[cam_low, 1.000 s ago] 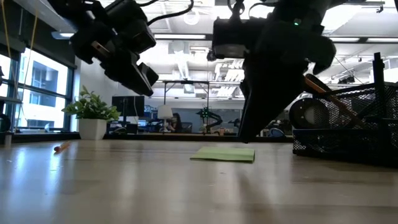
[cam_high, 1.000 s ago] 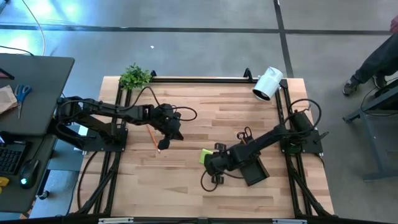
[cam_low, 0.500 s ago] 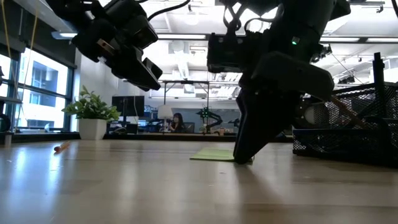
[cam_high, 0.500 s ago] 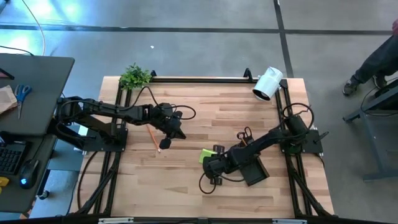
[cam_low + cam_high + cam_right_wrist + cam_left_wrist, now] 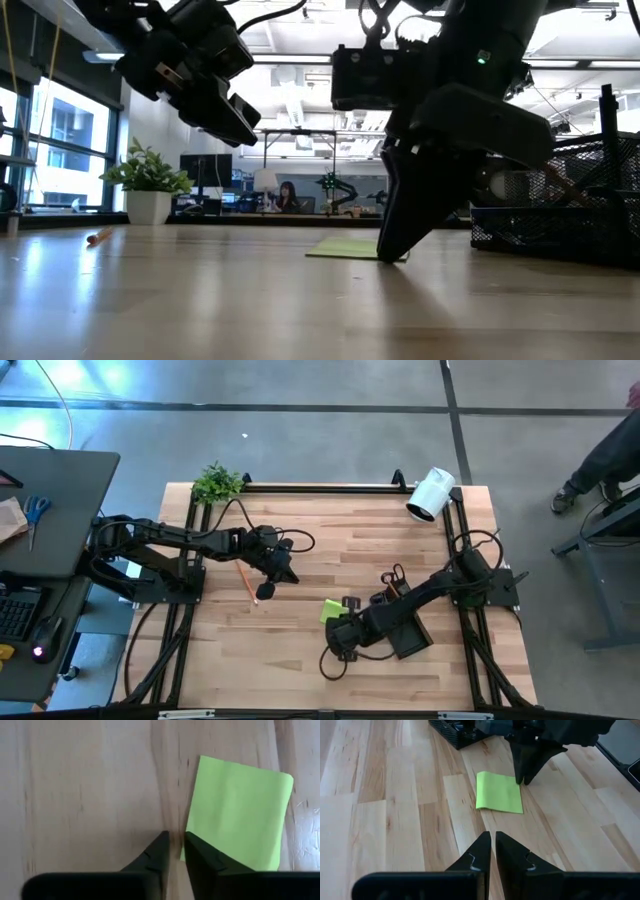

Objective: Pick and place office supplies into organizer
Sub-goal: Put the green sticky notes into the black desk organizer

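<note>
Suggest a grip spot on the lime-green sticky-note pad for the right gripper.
Probably one edge. The sticky-note pad lies flat on the table, too thin to grasp from above across its faces. The right gripper, fingers nearly shut, sits at the pad's edge, so it could come in low from that side and pinch that edge.

The right arm reaches in from the right side of the tabletop (image 5: 300, 650) toward the middle. Its wrist bends down, so the right gripper (image 5: 392, 252) points at the wood with its tips touching it. Its two fingers (image 5: 200, 857) sit almost together, with only a thin gap between them.

The left arm stretches in from the left side. The left gripper (image 5: 258, 598) hangs above the tabletop, tilted down, fingers (image 5: 512, 855) nearly closed too.
</note>
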